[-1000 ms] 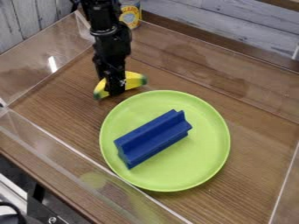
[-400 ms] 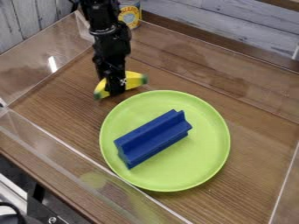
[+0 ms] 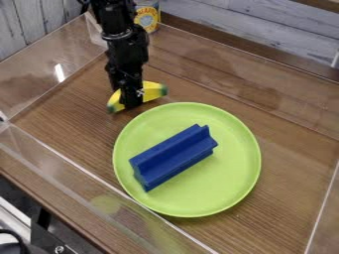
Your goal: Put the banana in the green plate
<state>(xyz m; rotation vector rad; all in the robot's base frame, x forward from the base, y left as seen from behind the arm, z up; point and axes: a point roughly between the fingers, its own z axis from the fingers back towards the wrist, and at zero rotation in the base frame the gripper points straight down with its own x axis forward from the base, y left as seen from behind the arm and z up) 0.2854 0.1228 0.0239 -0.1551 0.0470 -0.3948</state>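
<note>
The small yellow banana (image 3: 150, 92) lies on the wooden table just beyond the upper-left rim of the green plate (image 3: 225, 193). My black gripper (image 3: 129, 91) reaches straight down onto the banana's middle, its jaws shut on the banana. The fingers (image 3: 126, 83) hide the fruit's centre, so only its two ends show, one at the right and one poking out at the lower left. The banana still rests at table level, outside the plate. A blue ridged block (image 3: 176, 156) lies across the plate's middle.
Clear plastic walls (image 3: 54, 60) fence the wooden table on all sides. A yellow-and-white object (image 3: 147, 17) stands behind the arm at the back. Grey planks form the far wall.
</note>
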